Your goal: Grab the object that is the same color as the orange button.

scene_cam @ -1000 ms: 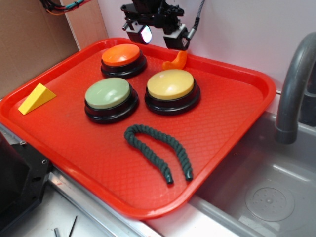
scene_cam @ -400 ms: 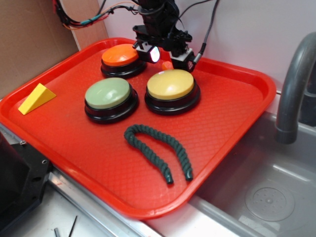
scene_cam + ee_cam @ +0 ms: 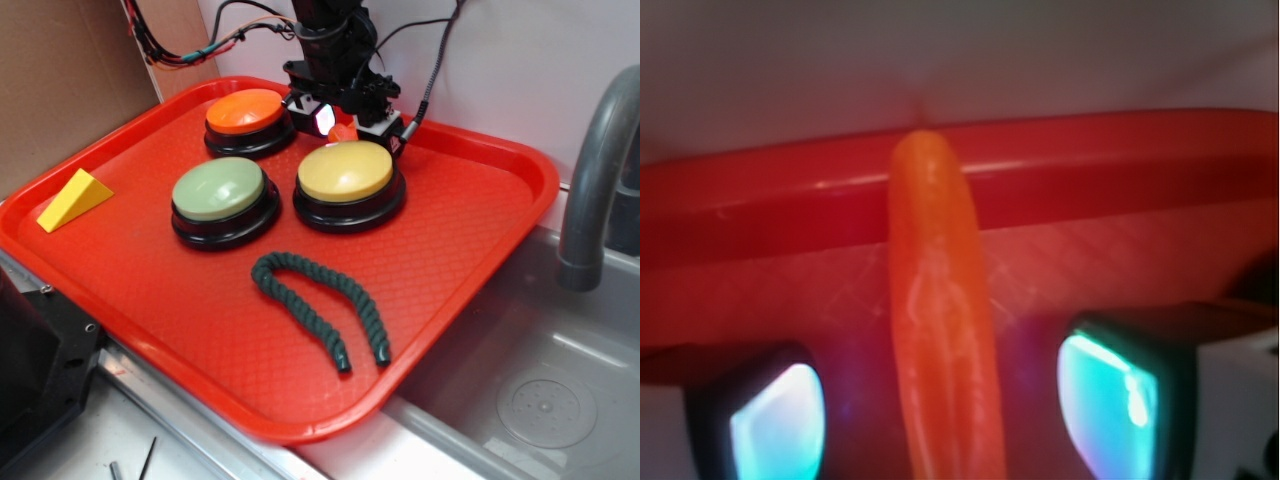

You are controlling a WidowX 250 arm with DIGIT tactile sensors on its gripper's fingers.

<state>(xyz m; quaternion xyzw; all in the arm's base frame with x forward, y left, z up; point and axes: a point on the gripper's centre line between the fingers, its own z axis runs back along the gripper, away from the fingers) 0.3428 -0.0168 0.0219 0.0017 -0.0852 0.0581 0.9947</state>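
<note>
My claw (image 3: 341,122) hangs spread at the tray's (image 3: 480,250) far rim, fingers (image 3: 1120,400) straddling the small orange piece (image 3: 940,330) between the orange button (image 3: 246,110) and yellow button (image 3: 346,170), positioned for closing.

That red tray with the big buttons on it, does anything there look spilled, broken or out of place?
Nothing looks spilled or broken. The tray sticks out over the sink, which looks a bit precarious. The green rope lies loosely curled, and the yellow wedge sits alone by the left rim. The claw hangs around the small orange piece.
</note>
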